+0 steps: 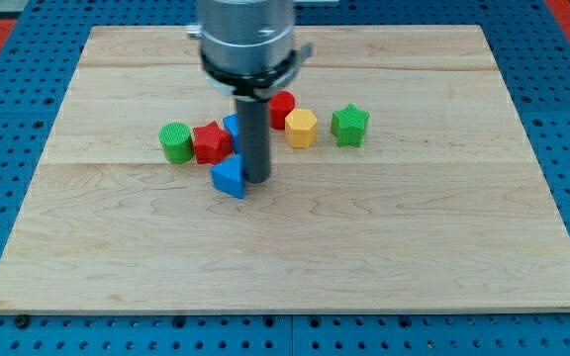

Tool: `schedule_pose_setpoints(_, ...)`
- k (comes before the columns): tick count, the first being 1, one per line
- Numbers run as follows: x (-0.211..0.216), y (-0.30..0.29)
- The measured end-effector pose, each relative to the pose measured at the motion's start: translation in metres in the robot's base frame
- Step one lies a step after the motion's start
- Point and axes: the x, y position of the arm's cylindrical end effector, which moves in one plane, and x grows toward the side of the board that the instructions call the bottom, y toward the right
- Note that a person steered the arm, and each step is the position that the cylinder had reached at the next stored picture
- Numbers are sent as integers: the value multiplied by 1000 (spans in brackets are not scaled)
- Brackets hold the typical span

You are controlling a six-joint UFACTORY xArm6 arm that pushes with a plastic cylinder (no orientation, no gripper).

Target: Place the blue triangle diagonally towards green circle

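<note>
rod of the arm stands upright over the middle of the wooden surface (295,267), its tip (256,179) down at board level. the end effector is a plain rod with no jaws, so it neither opens nor closes on anything; it only presses sideways. blue triangle (230,177) sits just to the view's left of the tip, touching or all but touching the rod's side, cannot tell which. up and to the view's left of the tip lies a red block (210,142), star-like in outline, and further left, just beside it, the green circle (176,142); these two look to be touching. a second blue block (232,128) shows only as a sliver at the rod's left edge, shape hidden. behind the rod to the view's right a red cylinder (283,106) peeks out, with a yellow hexagon (302,128) just beside it and a green star (349,125) near that, a little apart. blue triangle lies below and to the right of the green circle, red block between them.
</note>
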Motion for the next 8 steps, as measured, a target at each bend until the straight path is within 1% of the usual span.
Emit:
schedule_pose_setpoints(1,7,-73)
schedule_pose_setpoints(2,23,-107)
schedule_pose_setpoints(3,59,-73)
schedule_pose_setpoints(4,65,-92)
schedule_pose_setpoints(5,48,-160)
schedule_pose_setpoints(6,31,-124)
schedule_pose_setpoints(7,2,-117)
schedule_pose_setpoints(8,-19,-136)
